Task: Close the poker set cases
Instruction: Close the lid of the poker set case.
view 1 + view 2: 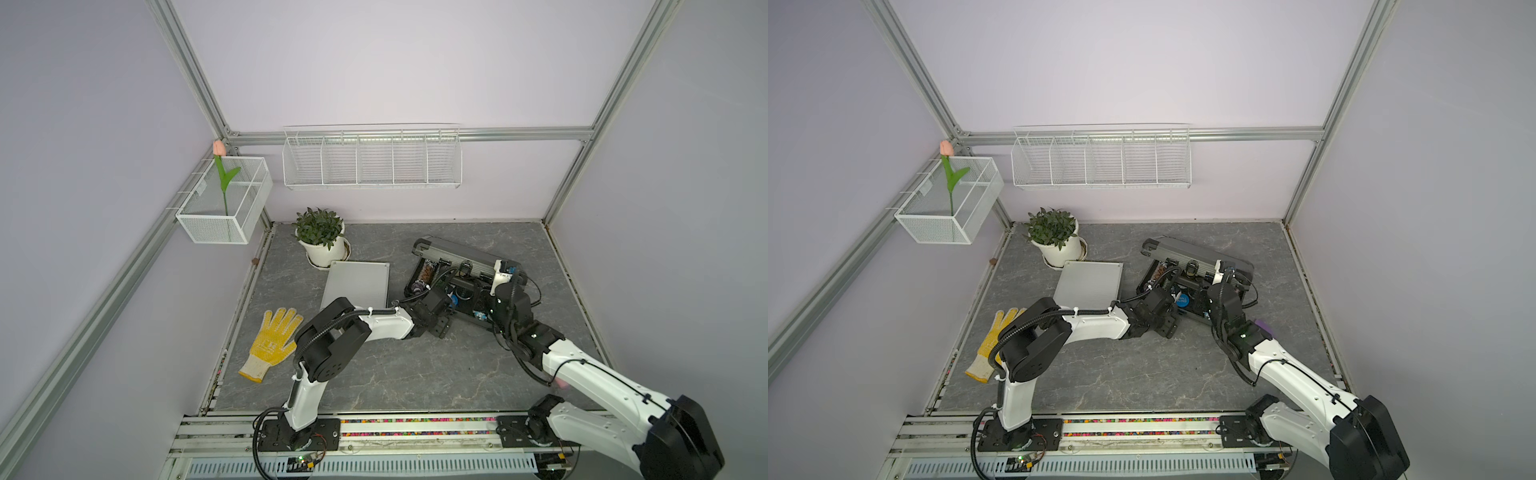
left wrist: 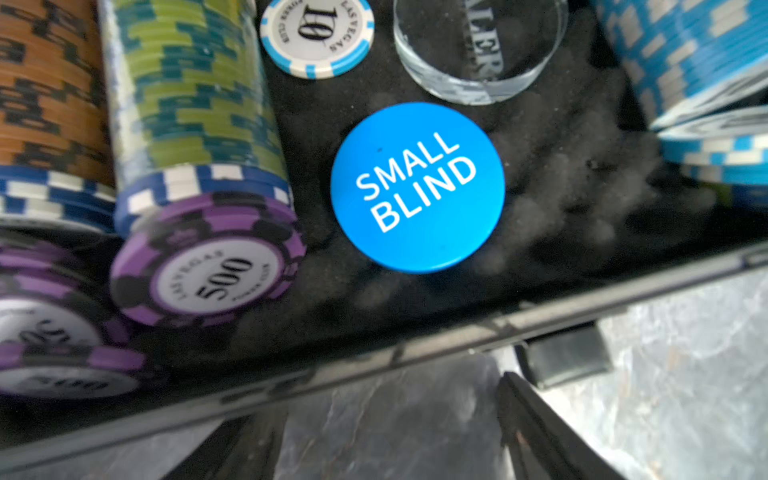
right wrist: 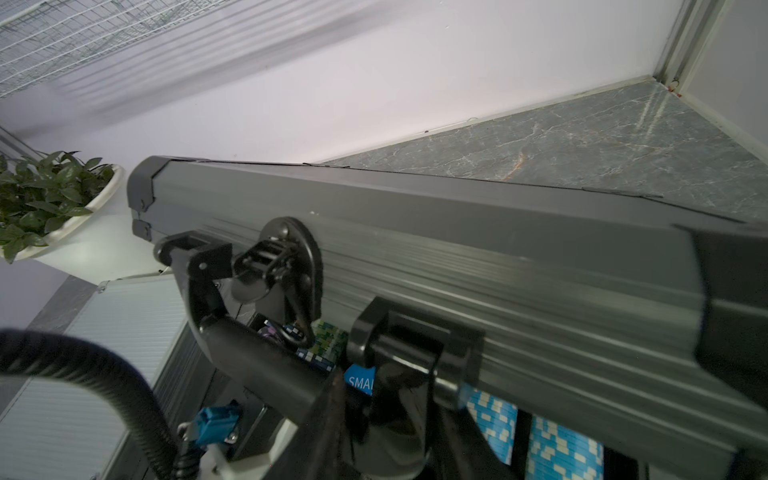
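The silver case [image 1: 356,282] lies flat and shut on the bench [image 1: 395,374], just beside the plant pot [image 1: 322,245], so we judge that half of the job is done. The dark grey case [image 1: 457,249] sits to its right with the lid tilted up partway over a base full of chips [image 2: 199,104] and a blue small-blind button [image 2: 417,187]. The left gripper [image 1: 440,328] rests low at the base's front edge, its jaws standing apart with bare bench between them and holding nothing. The right gripper [image 1: 478,272] is up against the lid's front edge by the handle bracket. Its jaws are blurred and half hidden, so we cannot tell whether they grip the handle or only press on it. The main risk we see is the lid coming down on the left arm, whose wrist and cable lie across the open base. A latch hanging loose from the lid could also get caught between the rims and keep the case from shutting. A one-sided push may instead slide the whole case along the bench.
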Action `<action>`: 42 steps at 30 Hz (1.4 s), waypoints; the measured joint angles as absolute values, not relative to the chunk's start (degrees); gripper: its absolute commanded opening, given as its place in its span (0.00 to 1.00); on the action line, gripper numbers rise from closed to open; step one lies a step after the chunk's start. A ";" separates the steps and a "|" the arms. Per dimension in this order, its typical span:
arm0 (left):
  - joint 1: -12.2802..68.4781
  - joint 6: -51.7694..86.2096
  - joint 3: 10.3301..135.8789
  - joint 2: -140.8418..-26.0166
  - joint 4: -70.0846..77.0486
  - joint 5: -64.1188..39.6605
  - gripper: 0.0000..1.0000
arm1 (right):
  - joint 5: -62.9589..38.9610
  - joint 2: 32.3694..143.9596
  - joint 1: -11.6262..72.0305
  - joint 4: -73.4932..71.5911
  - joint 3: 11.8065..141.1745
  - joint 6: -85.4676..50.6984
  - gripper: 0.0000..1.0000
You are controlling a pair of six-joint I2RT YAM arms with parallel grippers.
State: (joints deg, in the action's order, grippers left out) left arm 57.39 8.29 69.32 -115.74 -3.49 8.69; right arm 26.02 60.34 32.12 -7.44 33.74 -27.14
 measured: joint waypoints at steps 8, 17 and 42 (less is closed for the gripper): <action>57.41 6.57 65.17 -113.06 -0.40 8.10 0.79 | 26.35 60.73 32.08 -8.40 33.32 -26.68 0.35; 57.58 6.22 54.06 -99.98 1.30 10.85 0.79 | 24.58 59.99 32.01 -8.84 31.38 -26.55 0.34; 55.57 1.39 60.75 -91.31 1.08 22.70 0.83 | 19.18 59.81 32.62 -7.25 23.70 -28.49 0.39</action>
